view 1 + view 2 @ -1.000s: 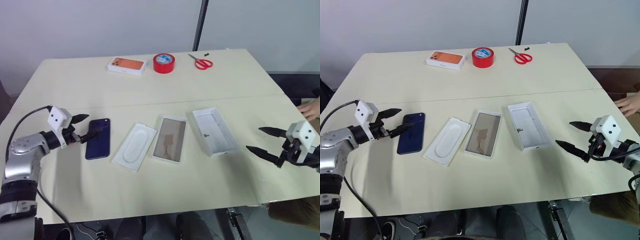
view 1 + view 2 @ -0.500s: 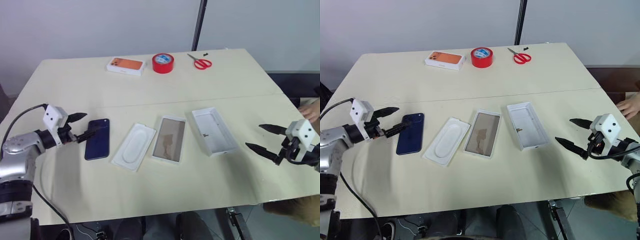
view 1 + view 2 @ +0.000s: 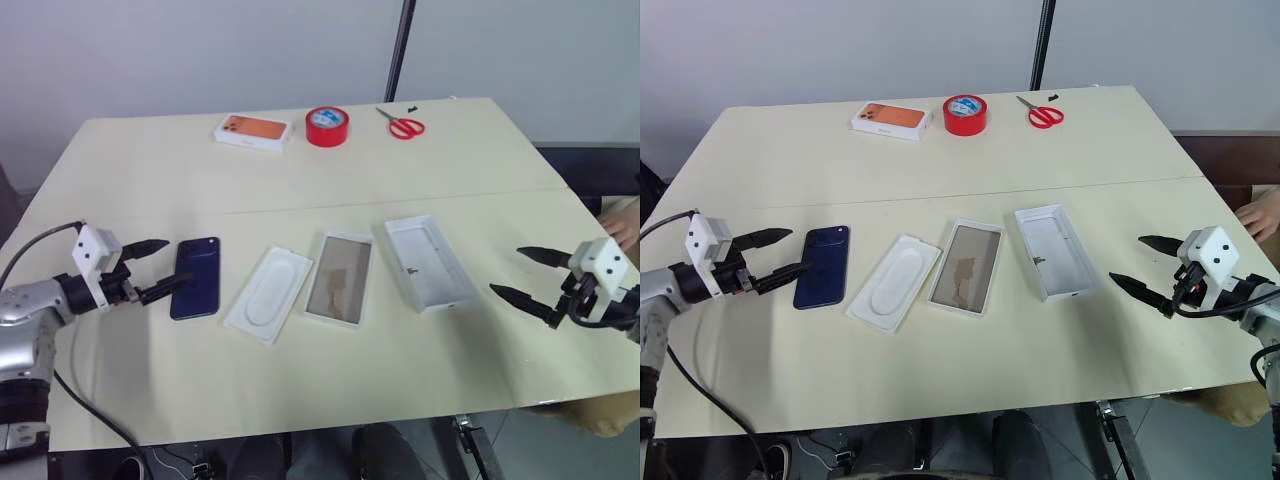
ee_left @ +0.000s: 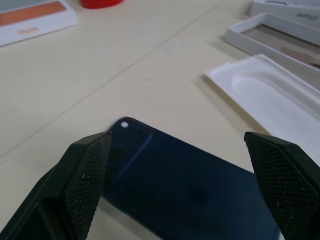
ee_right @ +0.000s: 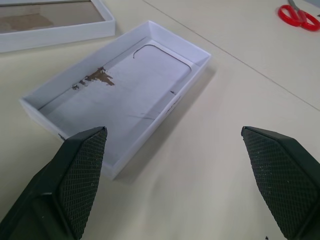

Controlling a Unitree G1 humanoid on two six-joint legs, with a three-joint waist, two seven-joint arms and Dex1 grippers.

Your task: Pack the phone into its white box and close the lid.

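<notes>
phone (image 3: 196,278) dark blue | lid (image 3: 430,262) white | tape (image 3: 327,126) red | scissors (image 3: 403,124) red

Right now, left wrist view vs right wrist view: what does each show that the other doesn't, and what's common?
Left wrist view alone: the phone lying flat between the open left gripper's fingers, untouched, plus the white molded insert, the white box with orange top and the edge of the red tape roll.

Right wrist view alone: the red scissors.

Shared: the white box, empty, the lid lying open side up ahead of the open right gripper, and the cream table.
</notes>
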